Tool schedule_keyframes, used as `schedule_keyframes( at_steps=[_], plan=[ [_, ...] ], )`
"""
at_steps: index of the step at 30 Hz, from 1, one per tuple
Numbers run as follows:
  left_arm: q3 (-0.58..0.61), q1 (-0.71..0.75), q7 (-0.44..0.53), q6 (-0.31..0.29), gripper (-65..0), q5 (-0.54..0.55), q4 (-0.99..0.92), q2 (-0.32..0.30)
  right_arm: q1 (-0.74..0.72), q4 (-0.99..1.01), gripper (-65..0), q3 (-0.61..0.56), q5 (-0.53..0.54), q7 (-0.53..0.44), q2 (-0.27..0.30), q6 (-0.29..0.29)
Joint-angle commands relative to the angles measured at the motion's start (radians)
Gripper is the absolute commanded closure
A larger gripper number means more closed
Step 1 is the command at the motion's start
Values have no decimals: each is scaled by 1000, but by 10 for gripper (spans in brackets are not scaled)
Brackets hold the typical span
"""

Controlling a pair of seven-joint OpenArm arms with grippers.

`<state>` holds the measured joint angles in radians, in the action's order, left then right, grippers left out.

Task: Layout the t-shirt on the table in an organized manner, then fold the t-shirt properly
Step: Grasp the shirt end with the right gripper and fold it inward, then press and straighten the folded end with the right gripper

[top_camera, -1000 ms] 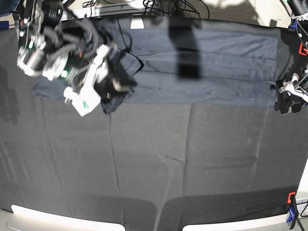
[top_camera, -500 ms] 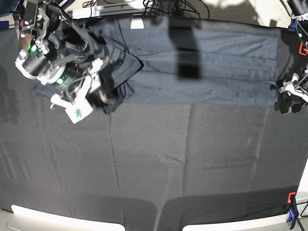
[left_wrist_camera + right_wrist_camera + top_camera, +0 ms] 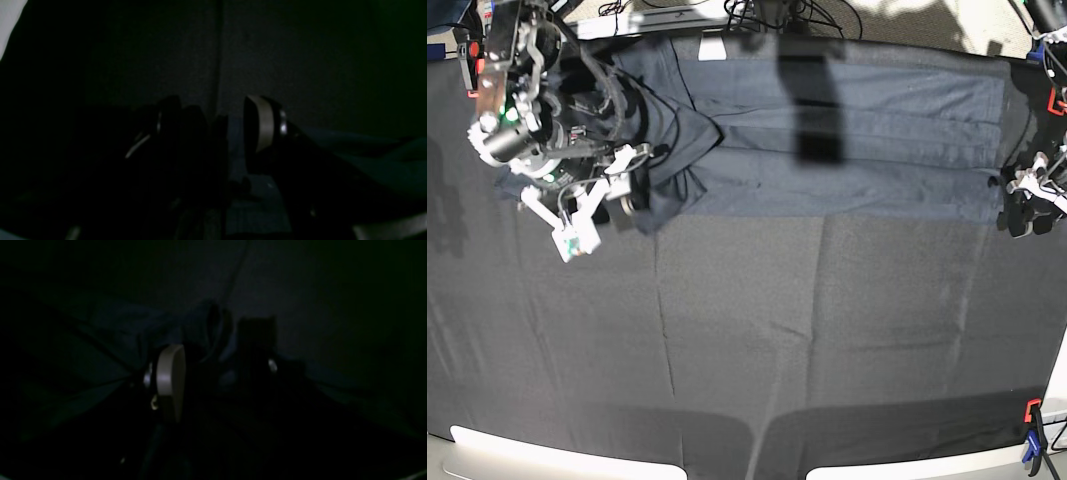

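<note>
Across the far side of the table [image 3: 727, 320], the t-shirt [image 3: 857, 130] lies in a wide band, its straight hem end near the table's edge on the left arm's side. Toward the right arm's far corner the fabric is bunched, with a loose fold poking out toward the middle. The right gripper [image 3: 222, 366] is spread wide above that bunched part, the cloth showing between its fingers. At the other end, the left gripper [image 3: 211, 123] also stands wide, just beside the shirt's near corner. A red and blue clamp [image 3: 1033, 440] sits at a near corner of the table.
</note>
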<state>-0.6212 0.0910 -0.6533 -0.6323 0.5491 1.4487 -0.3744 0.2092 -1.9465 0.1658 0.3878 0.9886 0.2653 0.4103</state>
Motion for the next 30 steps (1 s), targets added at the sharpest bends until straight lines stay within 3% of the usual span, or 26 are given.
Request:
schedule_keyframes(
  at_steps=[1, 8, 12, 15, 19, 24, 30],
  plan=[
    [-5, -10, 24, -4, -281, 16, 19, -19, -24, -6, -297, 5, 26, -23, 8, -1],
    [-5, -8, 24, -4, -281, 16, 19, -19, -63, 74, -281, 5, 66, 37, -34, -1],
    [-5, -8, 24, -4, -281, 16, 19, -19, -64, 76, -106, 5, 69, 43, -87, 6],
    [-5, -8, 24, -4, -281, 16, 19, -19, -66, 72, 0, 5, 75, 40, -120, 95],
    [-5, -8, 24, -4, -281, 16, 19, -19, -65, 53, 0, 4, 168, -3, -158, 191],
    [-5, -8, 24, -4, -281, 16, 19, -19, -68, 50, -3, 2, 248, -45, -220, 208],
    [-5, -8, 24, -4, -281, 16, 19, -19, -68, 50, -245, -73, 245, -7, -223, 251]
  ],
)
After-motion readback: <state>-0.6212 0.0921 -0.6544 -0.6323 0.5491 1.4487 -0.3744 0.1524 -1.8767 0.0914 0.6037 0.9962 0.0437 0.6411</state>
